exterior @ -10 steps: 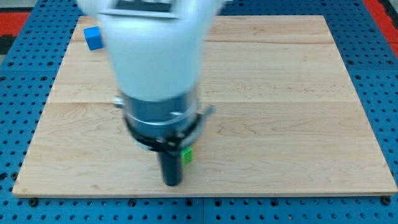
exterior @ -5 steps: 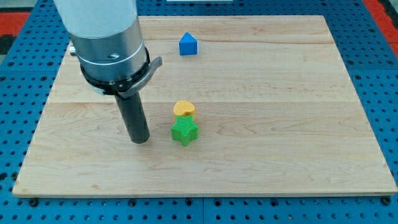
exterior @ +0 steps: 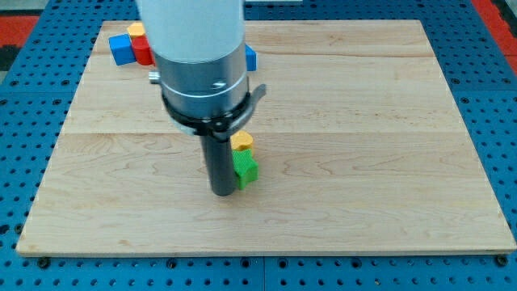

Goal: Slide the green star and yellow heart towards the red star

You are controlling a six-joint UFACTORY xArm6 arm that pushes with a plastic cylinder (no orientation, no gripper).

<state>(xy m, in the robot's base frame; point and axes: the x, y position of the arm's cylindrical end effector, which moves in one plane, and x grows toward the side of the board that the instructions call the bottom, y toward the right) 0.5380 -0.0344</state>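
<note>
**Camera view: tip sits just left of the two blocks**

Camera view shows my tip point(exterior: 224, 192) down on the wooden board point(exterior: 388, 162). I have no jaws to open or shut, only a straight dark rod.

The green star point(exterior: 246, 170) is right beside my tip, on the view's right. It looks like it touches the rod, but I cannot be sure. The yellow heart point(exterior: 241, 142) sits just above the green star, toward the view's top, touching it.

The red block point(exterior: 144, 52) I take for the red star is far off, up at the view's top left. A blue block point(exterior: 121, 49) and a small yellow block point(exterior: 136, 30) sit next to it. Another blue block point(exterior: 250, 57) peeks out behind the arm.

I think my tip is on the wrong side. To push both blocks up and left, it should go round to their right and bottom side first.
</note>
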